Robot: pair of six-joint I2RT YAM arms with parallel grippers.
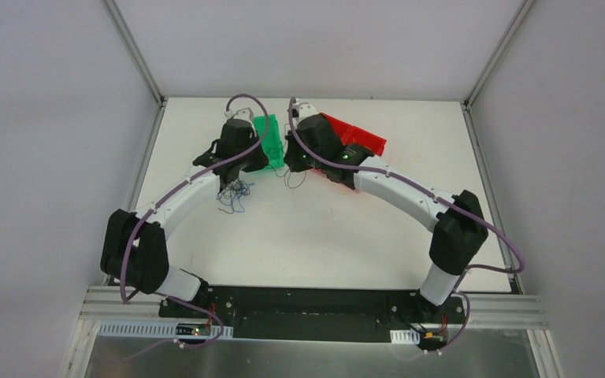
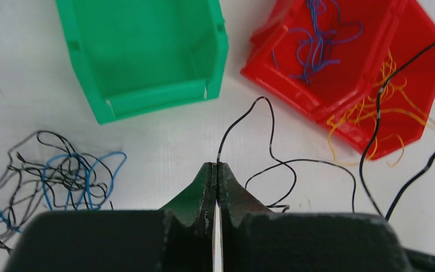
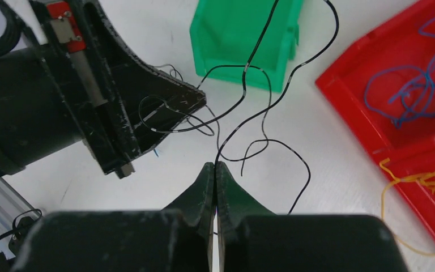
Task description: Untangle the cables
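Two bins stand at the far side of the white worktop. One is a green bin with its cut-down front facing the arms. Just beside it, a red bin holds blue wires in one section and yellow-orange wires in the next (one divided bin or two set together, the views do not settle). The left hand has its fingertips pressed together on a black wire that arches up just short of the green bin. The right hand likewise pinches a black strand that rises toward that bin; whether the two are one wire cannot be told. A loose tangle of black and blue wires lies on the worktop left of the left hand. Only the left wrist camera shows it clearly, and overhead it is a faint scribble beneath the left arm. The red bin's contents show in both wrist views but not overhead. The right wrist camera alone shows the left hand close by, with black wire looped across its fingers.
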